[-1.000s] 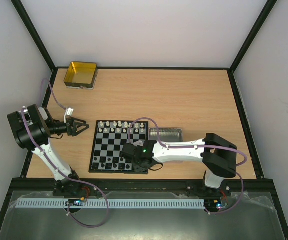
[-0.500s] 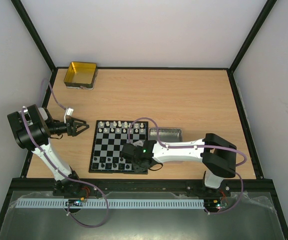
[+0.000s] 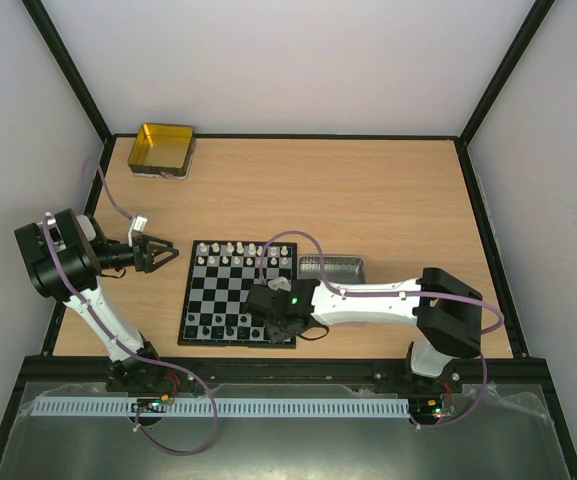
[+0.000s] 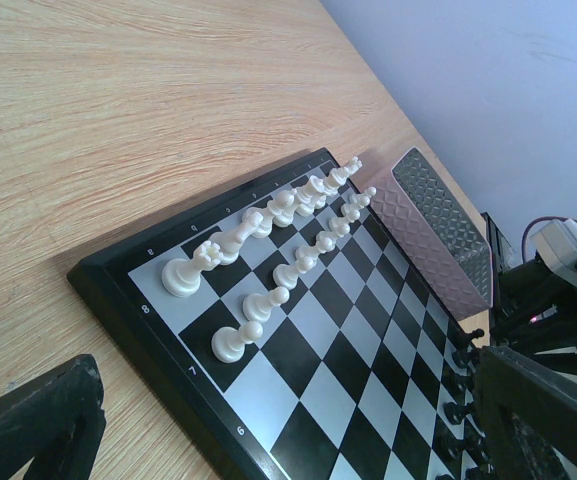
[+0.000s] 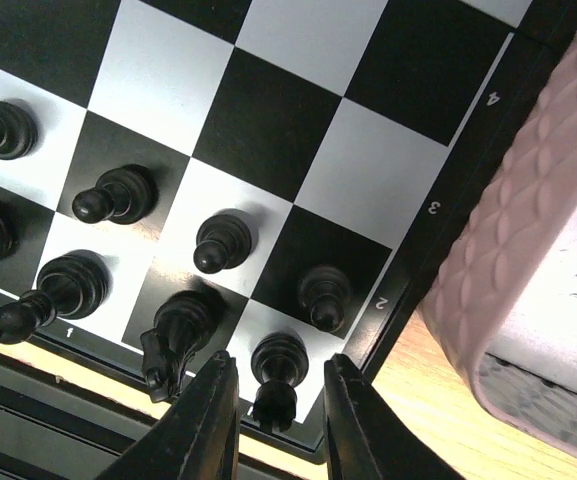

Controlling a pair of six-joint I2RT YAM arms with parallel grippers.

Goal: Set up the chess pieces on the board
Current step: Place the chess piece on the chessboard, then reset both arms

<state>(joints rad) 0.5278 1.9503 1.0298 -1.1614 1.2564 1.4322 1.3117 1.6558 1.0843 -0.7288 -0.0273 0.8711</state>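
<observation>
Seating black rook point(image 5: 279, 362) on corner sq.
R tool point(image 5: 280, 368) slightly open astride it; next, lift straight clear. L tool point(image 3: 158, 256) wide open, empty.

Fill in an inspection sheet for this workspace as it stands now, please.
Surface: wooden table, no spills seen.
Job's things: board lies flat; white pieces in two rows on its far side; black pieces on its near rows.
Clutter: gold tin in the far left corner; silver tray beside the board's right edge.
Tools: left tool open, empty, left of the board; right tool open, fingers either side of a black piece on the near right corner square.
Cables: purple cables loop off both arms, one above the board.
Surroundings: white walls, black frame.
</observation>
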